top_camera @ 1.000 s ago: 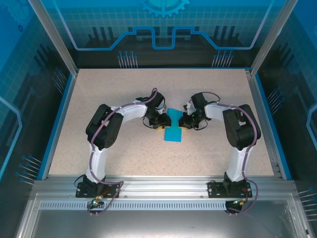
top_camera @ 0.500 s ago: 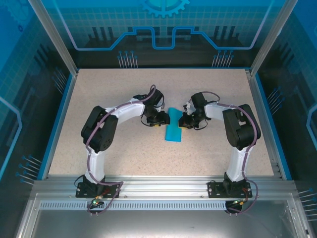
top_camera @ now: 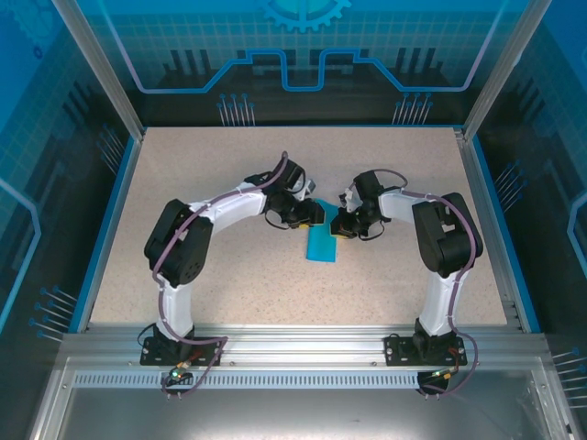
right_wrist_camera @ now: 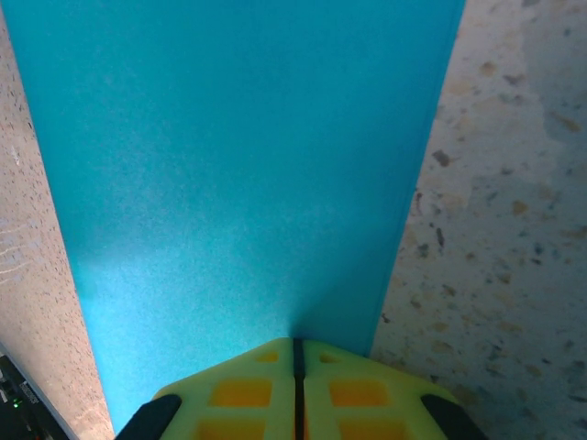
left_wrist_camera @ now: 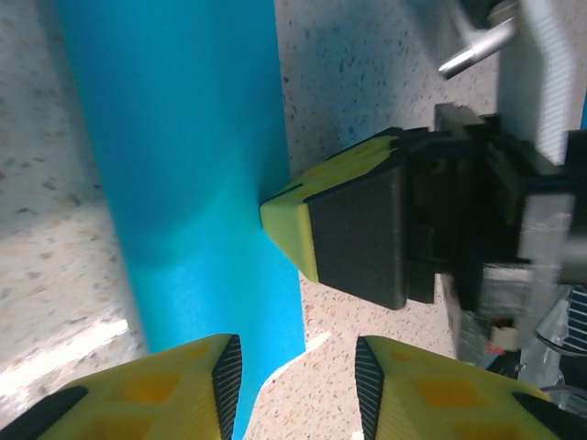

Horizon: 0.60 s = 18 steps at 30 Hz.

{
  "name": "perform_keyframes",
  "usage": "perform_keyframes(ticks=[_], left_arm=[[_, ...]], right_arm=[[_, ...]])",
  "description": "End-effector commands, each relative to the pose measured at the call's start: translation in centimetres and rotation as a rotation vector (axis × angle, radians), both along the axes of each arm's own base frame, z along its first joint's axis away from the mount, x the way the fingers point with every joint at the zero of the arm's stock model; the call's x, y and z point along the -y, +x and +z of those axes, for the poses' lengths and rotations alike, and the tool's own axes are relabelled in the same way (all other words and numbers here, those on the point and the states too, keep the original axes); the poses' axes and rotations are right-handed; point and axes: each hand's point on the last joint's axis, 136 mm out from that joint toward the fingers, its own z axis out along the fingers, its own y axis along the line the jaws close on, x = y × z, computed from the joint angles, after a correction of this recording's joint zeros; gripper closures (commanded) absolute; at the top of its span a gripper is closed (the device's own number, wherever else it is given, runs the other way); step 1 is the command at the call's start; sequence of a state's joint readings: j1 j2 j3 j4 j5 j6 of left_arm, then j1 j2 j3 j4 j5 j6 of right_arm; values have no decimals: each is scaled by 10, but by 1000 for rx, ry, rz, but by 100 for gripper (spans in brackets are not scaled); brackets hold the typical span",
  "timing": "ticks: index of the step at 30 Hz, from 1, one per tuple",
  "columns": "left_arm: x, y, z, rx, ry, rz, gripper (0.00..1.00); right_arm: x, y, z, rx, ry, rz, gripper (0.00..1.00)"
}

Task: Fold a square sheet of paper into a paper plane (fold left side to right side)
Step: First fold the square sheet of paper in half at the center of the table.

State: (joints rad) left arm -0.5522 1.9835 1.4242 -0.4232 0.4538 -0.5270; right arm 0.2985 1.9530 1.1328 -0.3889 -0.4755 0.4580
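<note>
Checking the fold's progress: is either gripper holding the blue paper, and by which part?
Neither grips it. The shut right gripper pins the paper at its edge; the left gripper is open.

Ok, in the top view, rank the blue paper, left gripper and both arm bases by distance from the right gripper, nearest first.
1. blue paper, touching the right gripper, on its left.
2. left gripper, just across the paper.
3. right arm's base, near table edge, right side.
4. left arm's base, near table edge, left side.

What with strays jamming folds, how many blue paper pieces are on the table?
1: the folded blue sheet, middle of the table; another could hide beneath.
</note>
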Motion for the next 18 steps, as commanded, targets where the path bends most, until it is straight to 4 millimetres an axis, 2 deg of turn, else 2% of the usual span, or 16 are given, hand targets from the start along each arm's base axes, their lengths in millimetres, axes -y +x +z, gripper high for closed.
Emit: perform_keyframes(ticks=[1,6,11,18], left_arm=[[13,-2,-11,-59,-49,-11,60],[6,-2,-36,-85,14,0,60],[-18,-4,-64,-104,132,33,62],[-33,-12,-88,-149,153,46,63]], right_arm=[[17,-21,-32,-94,-121,5,92],[18,-22,-33,-97,-134,7,92],[21,-24,-35,-104,-150,13,92],[25,-27,-40,-120,-176,26,92]])
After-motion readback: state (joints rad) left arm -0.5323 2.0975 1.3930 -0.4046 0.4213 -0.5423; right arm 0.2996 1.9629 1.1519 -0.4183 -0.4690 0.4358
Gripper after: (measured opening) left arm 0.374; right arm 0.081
